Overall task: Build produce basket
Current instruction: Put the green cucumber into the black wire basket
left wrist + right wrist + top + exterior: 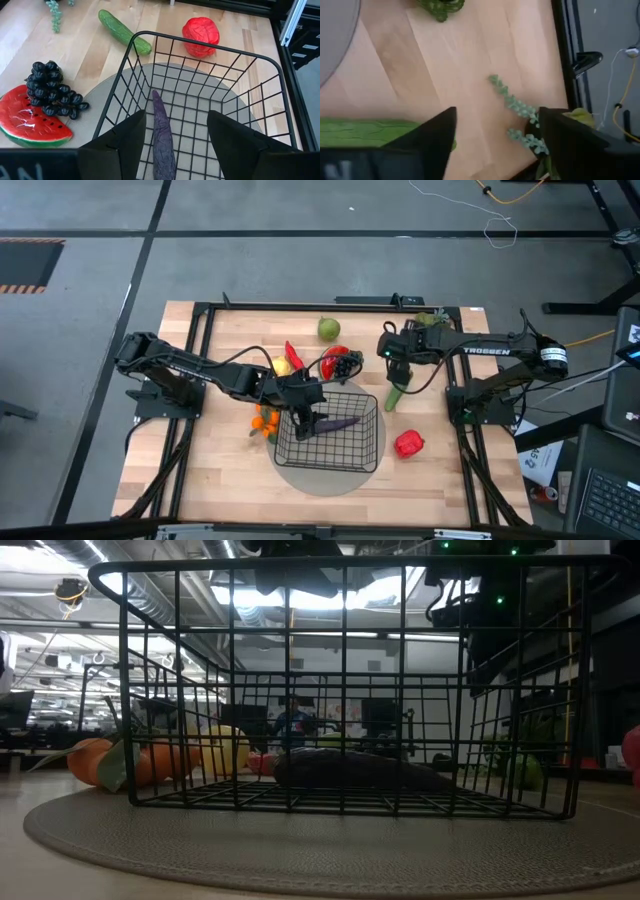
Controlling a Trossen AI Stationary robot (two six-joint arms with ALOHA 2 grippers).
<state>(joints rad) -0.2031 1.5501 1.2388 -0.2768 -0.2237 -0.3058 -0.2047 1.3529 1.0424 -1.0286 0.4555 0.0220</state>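
Eggplant (163, 140) is lying inside the basket (260, 95). Left gripper (175, 137), fingers apart, is hovering above. Right gripper (495, 135), fingers wide, should be dropping straight over the cucumber (396, 396).

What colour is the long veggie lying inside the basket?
Purple. The eggplant shows best in the left wrist view.

basket (210, 50) black wire | eggplant (163, 135) purple | cucumber (123, 31) green | pepper (201, 36) red | grapes (52, 89) dark | watermelon slice (30, 122) red, green rind
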